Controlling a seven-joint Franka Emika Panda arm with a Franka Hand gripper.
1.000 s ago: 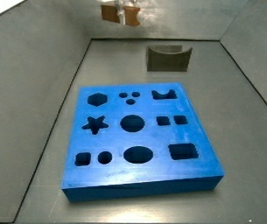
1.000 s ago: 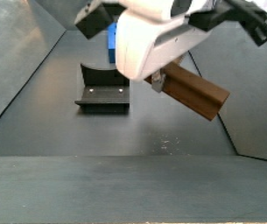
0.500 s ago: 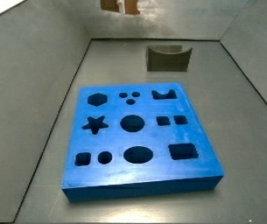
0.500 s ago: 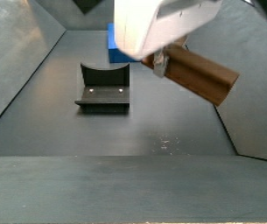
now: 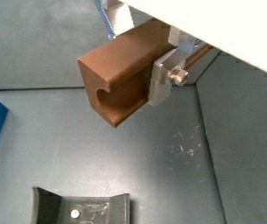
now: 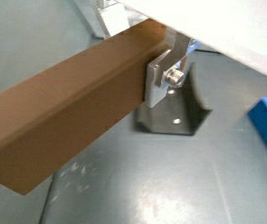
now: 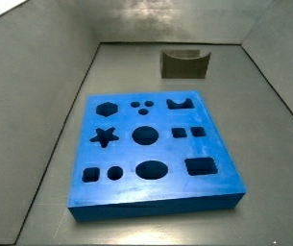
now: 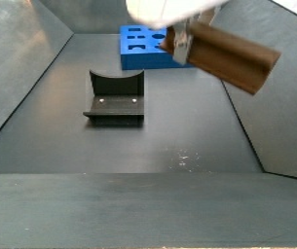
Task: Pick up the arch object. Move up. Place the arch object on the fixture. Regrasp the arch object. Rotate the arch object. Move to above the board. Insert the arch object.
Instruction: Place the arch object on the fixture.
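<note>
The orange-brown elongated arch object, pinched by the end effector, is now riding higher above the dark scooped fixture, completing the lift.

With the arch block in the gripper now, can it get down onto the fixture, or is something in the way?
Probably yes. The gripper holds the arch object in the air, and the fixture stands bare on the floor, apart from the board, nothing over its scooped top.

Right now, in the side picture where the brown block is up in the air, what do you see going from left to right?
The fixture → the board → the gripper gripping the arch object, held up above the floor.
</note>
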